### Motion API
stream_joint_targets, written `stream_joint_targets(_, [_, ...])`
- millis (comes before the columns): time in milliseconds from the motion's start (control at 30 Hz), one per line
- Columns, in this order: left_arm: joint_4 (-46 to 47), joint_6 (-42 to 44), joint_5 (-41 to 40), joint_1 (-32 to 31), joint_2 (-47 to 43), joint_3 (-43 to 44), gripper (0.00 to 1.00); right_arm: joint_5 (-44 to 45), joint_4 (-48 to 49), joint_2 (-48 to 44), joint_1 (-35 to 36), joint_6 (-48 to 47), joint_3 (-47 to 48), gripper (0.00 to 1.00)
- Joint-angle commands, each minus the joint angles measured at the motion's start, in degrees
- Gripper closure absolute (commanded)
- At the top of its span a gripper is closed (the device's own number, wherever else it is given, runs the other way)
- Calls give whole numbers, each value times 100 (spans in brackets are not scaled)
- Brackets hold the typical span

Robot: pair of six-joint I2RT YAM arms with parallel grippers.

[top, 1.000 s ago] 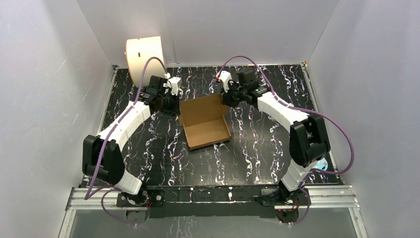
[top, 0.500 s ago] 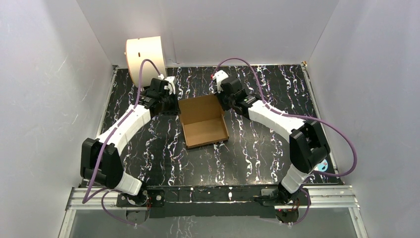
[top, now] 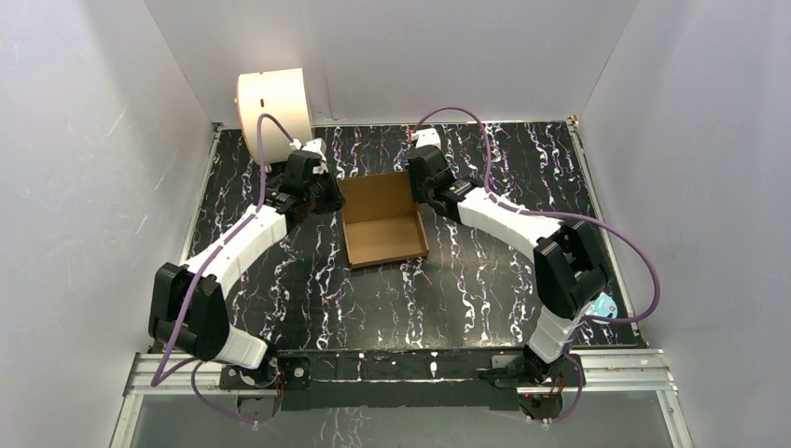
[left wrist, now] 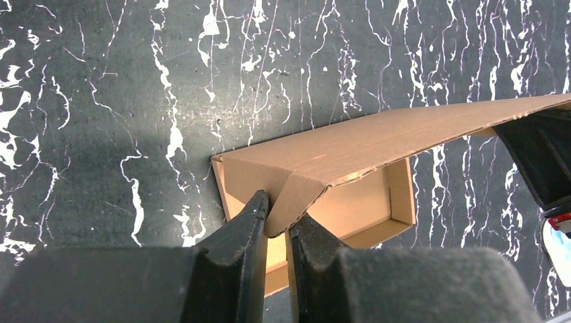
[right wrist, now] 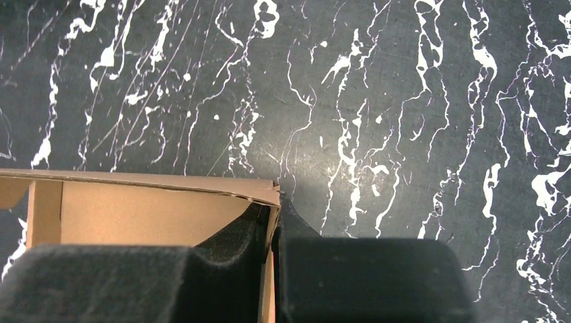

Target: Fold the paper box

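Since the black marbled bench (top: 485, 280) is the biggest thing in shot, start there: the paper box (top: 384, 224) sits on it toward the far middle, between the two arms, with the tray part open upward and the back lid panel raised. A cream drum (top: 272, 101) stands in the far left corner, well apart from all this. The left end effector (left wrist: 276, 217) is squeezed nearly closed on the lid's left corner, right where the cardboard creases. The right end effector (right wrist: 271, 221) is clamped the same way on the right corner, and as far as I can tell it's the same panel. My read is that the step in hand is swinging the lid forward over the tray. To do that well I'd move both arms in sync on an arc around the hinge crease, so the thin cardboard doesn't twist or tear. I'd also watch that the tray doesn't skid on the bench.
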Motion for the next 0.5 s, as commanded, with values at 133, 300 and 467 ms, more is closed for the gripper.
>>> stream_joint_targets(133, [1013, -491, -168, -294, -134, -266, 88, 416, 567, 115, 191, 631, 78, 86])
stream_joint_targets(300, [1273, -597, -358, -441, -174, -533, 88, 705, 880, -5, 402, 794, -200, 85])
stream_joint_targets(467, [1479, -686, -602, -688, -245, -841, 88, 1254, 1300, -318, 653, 1014, -770, 84])
